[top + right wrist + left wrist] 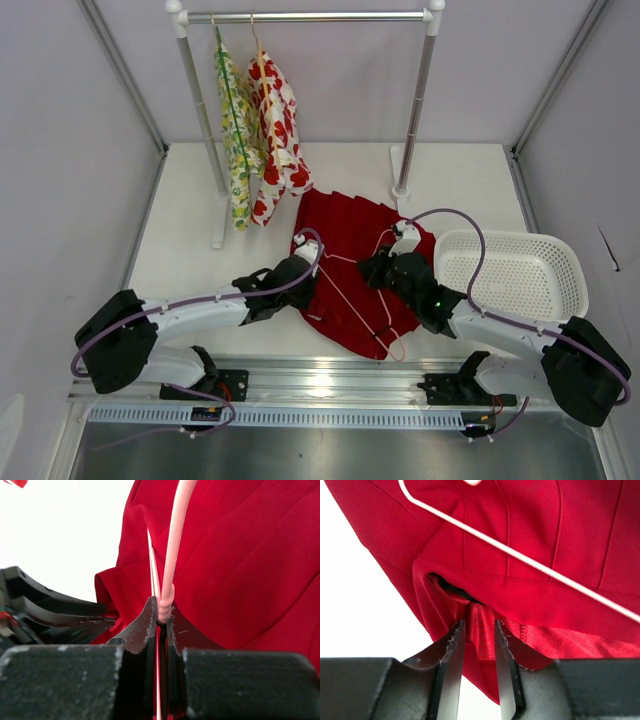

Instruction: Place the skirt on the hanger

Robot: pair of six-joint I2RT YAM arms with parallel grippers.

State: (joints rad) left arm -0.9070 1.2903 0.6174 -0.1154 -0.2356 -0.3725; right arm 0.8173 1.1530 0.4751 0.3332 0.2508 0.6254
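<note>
The deep red pleated skirt (pixel 345 235) lies spread on the table between both arms. The thin pale pink hanger (pixel 350 290) rests on top of it, its wire crossing the fabric (pixel 530 560). My right gripper (pixel 378 268) is shut on the hanger's twisted neck (pixel 166 602), over the skirt (pixel 240 570). At the skirt's left edge, my left gripper (pixel 305 268) stands open. A shiny red ribbon loop of the skirt (pixel 481 630) lies between its fingertips (pixel 479 626), next to a lifted fold of fabric (pixel 440 575).
A clothes rail (pixel 300 17) stands at the back, carrying a yellow-green floral garment (pixel 238 130) and a white garment with red prints (pixel 275 130). A white perforated basket (pixel 510 272) sits on the right, close to my right arm. Side walls enclose the table.
</note>
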